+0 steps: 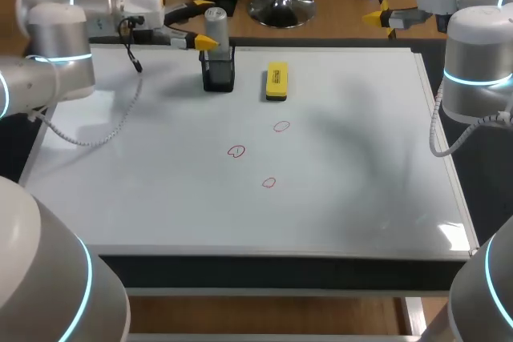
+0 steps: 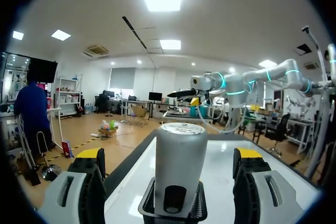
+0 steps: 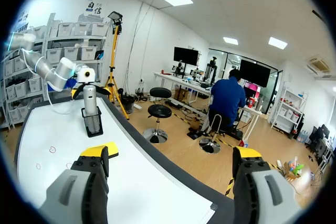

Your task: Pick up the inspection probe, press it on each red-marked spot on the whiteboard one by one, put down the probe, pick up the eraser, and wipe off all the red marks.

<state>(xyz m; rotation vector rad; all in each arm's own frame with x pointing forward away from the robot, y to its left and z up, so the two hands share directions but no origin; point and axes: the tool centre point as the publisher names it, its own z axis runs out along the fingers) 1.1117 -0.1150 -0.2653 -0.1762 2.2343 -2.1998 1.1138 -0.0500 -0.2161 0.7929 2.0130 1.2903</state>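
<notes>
The inspection probe [image 1: 215,23], a grey cylinder, stands upright in a black mesh holder [image 1: 218,71] at the back of the whiteboard [image 1: 345,190]. My left gripper [image 1: 204,23] is level with the probe's top and open. In the left wrist view the probe [image 2: 181,166] stands between the fingers [image 2: 89,182] with a gap on each side. The yellow eraser [image 1: 276,82] lies to the right of the holder. Three red marks [image 1: 281,126] [image 1: 236,151] [image 1: 268,183] sit mid-board. My right gripper [image 1: 378,18] hangs open past the board's far right corner, and nothing sits between its fingers [image 3: 92,182].
A grey cable [image 1: 96,130] from my left arm lies across the board's left part. The right wrist view takes in the holder [image 3: 94,124] with the probe [image 3: 90,97], the eraser [image 3: 108,149] and my left arm [image 3: 63,69] far along the board.
</notes>
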